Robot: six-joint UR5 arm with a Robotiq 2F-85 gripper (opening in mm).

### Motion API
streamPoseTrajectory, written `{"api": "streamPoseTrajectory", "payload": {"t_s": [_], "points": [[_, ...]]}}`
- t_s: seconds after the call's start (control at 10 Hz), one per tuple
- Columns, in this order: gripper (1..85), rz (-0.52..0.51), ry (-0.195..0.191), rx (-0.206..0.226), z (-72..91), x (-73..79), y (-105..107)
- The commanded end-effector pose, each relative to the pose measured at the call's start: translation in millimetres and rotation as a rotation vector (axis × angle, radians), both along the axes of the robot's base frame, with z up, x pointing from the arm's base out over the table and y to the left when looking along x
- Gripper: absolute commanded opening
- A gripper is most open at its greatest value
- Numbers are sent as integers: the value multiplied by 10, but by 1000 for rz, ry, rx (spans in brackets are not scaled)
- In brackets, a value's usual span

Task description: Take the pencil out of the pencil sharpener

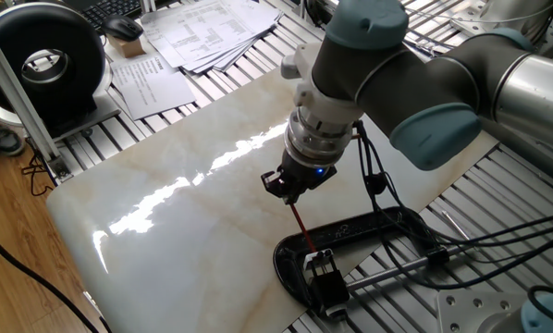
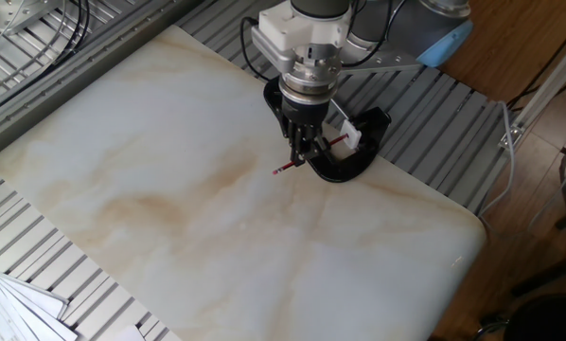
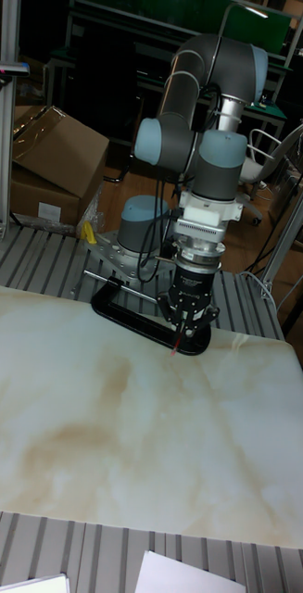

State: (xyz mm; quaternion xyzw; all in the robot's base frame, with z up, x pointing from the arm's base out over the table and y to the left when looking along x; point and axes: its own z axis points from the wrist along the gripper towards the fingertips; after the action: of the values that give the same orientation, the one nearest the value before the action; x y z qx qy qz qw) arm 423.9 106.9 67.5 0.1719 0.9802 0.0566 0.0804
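Observation:
A thin red pencil [image 1: 302,227] runs at a slant from my gripper [image 1: 288,192] down into the small white pencil sharpener [image 1: 325,276], which sits inside a clamp. The fingers look shut around the pencil's upper part. In the other fixed view the gripper [image 2: 303,156] stands over the pencil [image 2: 283,170], whose free end pokes out towards the slab's middle, and the sharpener [image 2: 347,138] lies just behind. In the tall fixed view the gripper [image 3: 182,332] hides the sharpener, and only a red bit of pencil [image 3: 175,350] shows below the fingers.
A large black C-shaped clamp [image 1: 387,227] with a silver screw rod [image 1: 397,270] lies at the marble slab's [image 1: 165,213] edge around the sharpener. Papers [image 1: 202,32] and a round black device [image 1: 45,60] sit beyond the far side. Black cables [image 1: 498,240] trail by the clamp.

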Motion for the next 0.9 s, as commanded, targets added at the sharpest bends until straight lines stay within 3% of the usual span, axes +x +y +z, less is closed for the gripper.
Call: {"api": "streamPoseTrajectory", "payload": {"t_s": [0.0, 0.8], "points": [[13, -9, 4, 16, 51, -38, 82], [13, 4, 9, 35, 0, -161, 78]]}}
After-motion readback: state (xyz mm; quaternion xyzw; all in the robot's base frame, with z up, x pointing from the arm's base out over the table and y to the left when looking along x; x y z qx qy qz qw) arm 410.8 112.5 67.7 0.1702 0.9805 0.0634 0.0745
